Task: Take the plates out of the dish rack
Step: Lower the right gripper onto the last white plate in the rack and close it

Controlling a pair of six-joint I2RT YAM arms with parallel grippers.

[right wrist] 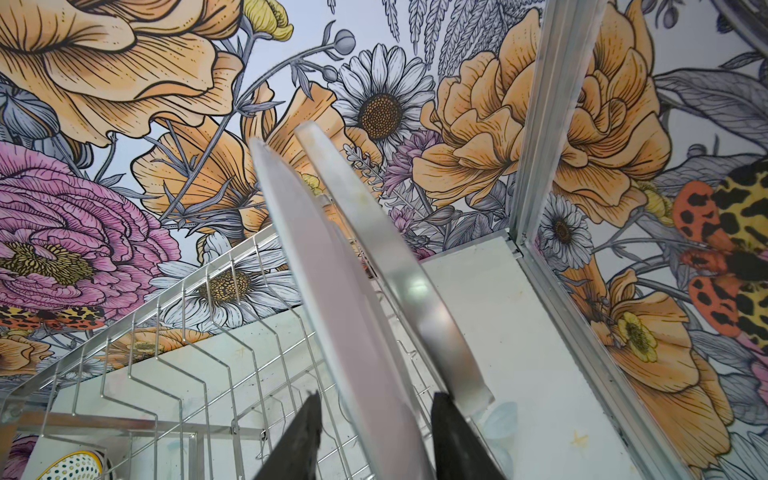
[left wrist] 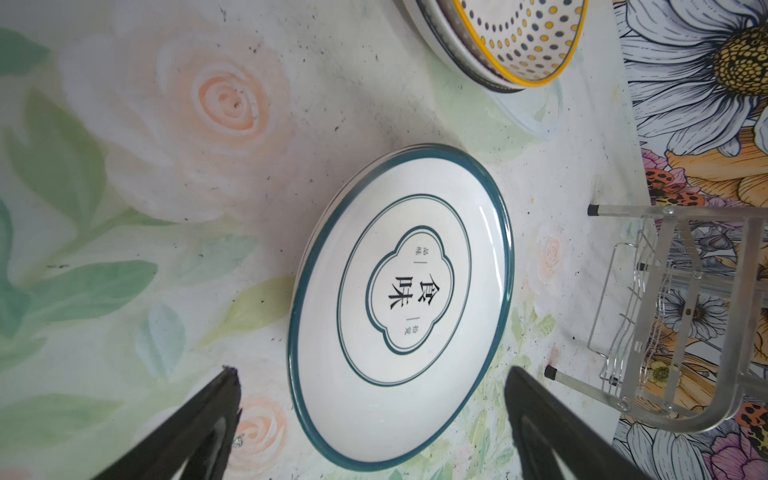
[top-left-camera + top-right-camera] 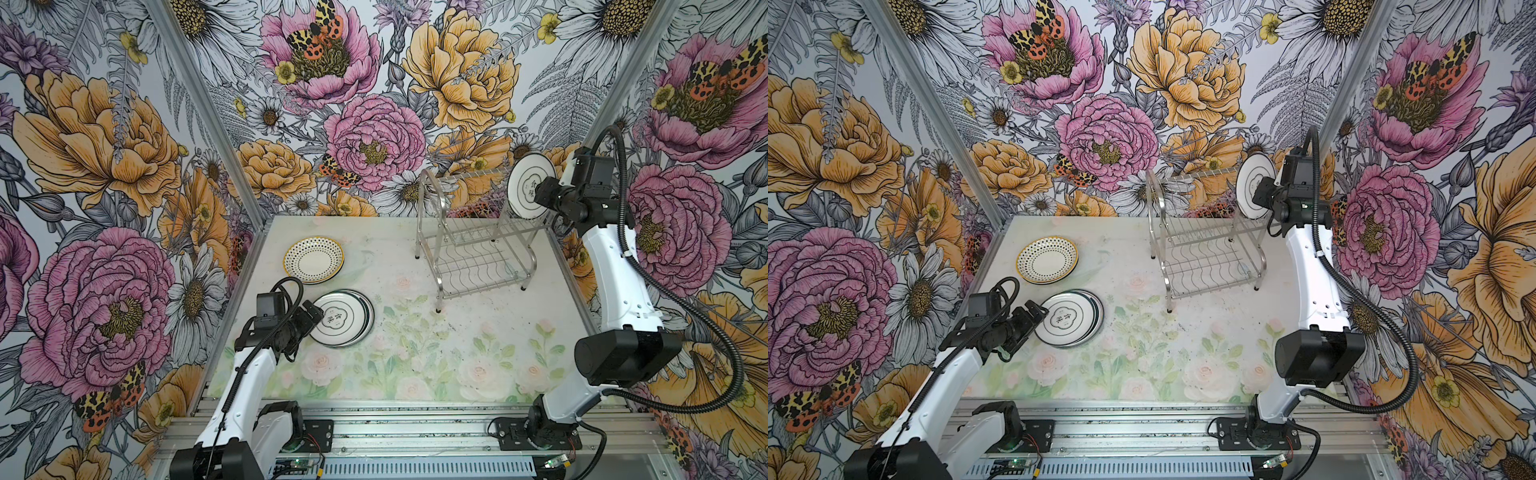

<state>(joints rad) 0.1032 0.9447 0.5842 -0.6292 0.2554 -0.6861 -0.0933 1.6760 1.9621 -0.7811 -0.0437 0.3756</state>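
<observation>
White, stands as the last plate [image 3: 528, 183] on edge at the right end of the dish rack [image 3: 482, 266], rim between the jaws of the right gripper [image 1: 378, 395], pinched or not impossible to tell, well apart from the wide-open left gripper [image 2: 372, 370].

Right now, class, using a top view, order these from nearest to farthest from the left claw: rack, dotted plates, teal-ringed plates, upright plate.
From the left claw:
1. Teal-ringed plates: right at its tips, front left.
2. Dotted plates: just behind those, on the left.
3. Rack: well off to the right, at the back.
4. Upright plate: the rack's far right end, top tier.
</observation>
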